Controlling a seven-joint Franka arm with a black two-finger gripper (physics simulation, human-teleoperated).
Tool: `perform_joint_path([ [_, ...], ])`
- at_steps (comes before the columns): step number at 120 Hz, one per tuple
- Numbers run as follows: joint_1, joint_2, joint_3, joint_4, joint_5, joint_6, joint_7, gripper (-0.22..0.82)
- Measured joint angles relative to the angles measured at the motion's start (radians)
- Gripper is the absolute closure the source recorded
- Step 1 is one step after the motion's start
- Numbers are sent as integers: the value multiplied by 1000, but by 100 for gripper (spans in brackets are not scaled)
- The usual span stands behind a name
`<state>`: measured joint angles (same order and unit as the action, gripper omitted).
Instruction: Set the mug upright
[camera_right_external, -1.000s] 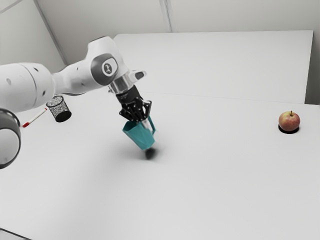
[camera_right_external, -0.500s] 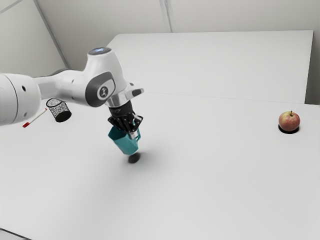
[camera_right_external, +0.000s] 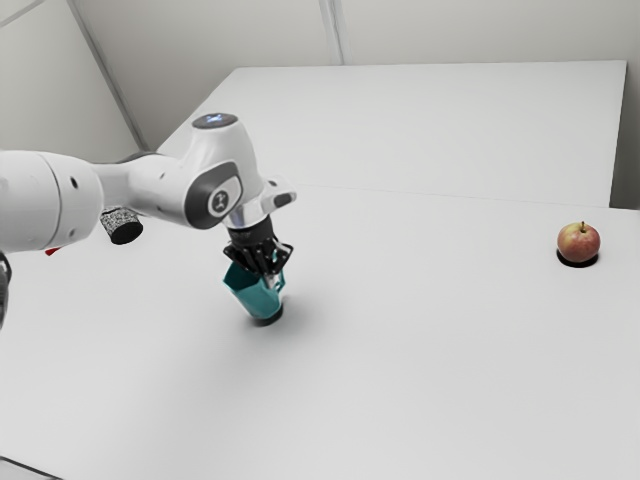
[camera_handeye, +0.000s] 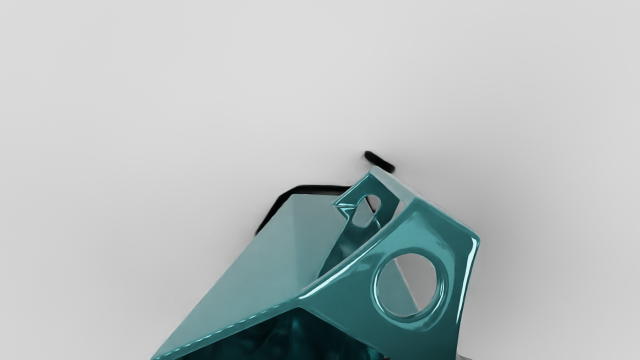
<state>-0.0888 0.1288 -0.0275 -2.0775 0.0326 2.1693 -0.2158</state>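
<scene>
The teal mug (camera_right_external: 256, 295) is tilted in the exterior view, its opening up toward the exterior view's left and its base low over a dark shadow. Whether the base touches the table cannot be told. My gripper (camera_right_external: 268, 278) is shut on the mug at its handle side, near the rim. In the wrist view the mug (camera_handeye: 260, 260) shows its wall, dark interior and the handle with a round hole. Small slivers of the gripper (camera_handeye: 425, 356) appear at the bottom edge, beside the handle.
On the white table (camera_right_external: 420, 360), a red apple (camera_right_external: 578, 242) sits far off at the exterior view's right. A speckled mesh cup (camera_right_external: 122, 226) and the red end of a marker (camera_right_external: 53, 251) lie at the exterior view's left, partly behind the arm.
Held by my gripper, the mug has come down and toward the exterior view's left overall, shifting slightly back right lately. It is less tilted, and its base is closer to its shadow.
</scene>
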Motion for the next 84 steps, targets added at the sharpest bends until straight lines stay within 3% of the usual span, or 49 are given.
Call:
perform_joint_path([
  [32,-3,27,0,1,2,24,-16,78],
  [58,-3,9,0,2,-4,25,-19,32],
  [84,-10,-63,0,2,-5,4,-18,12],
])
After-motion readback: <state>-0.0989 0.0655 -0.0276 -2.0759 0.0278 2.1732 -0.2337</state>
